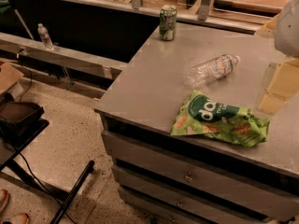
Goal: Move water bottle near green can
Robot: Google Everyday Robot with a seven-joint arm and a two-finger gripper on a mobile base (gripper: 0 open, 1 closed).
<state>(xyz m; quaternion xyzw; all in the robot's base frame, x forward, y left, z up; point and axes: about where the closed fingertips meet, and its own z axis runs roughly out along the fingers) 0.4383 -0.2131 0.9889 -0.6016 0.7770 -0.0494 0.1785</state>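
Observation:
The water bottle (pixel 212 70) is clear and ribbed with a white cap. It lies on its side in the middle of the grey table (pixel 149 83), cap pointing right. The green can (pixel 167 23) stands upright near the table's far edge, well behind and to the left of the bottle. My gripper (pixel 276 90) shows as pale yellowish parts at the right edge of the view, under a white arm part. It hangs to the right of the bottle, apart from it, and holds nothing that I can see.
A green snack bag (pixel 219 119) lies near the table's front edge, in front of the bottle. A small upright bottle (pixel 45 36) stands on a ledge far left. Drawers (pixel 187 176) sit below the tabletop. A black stand (pixel 18 120) is on the floor at left.

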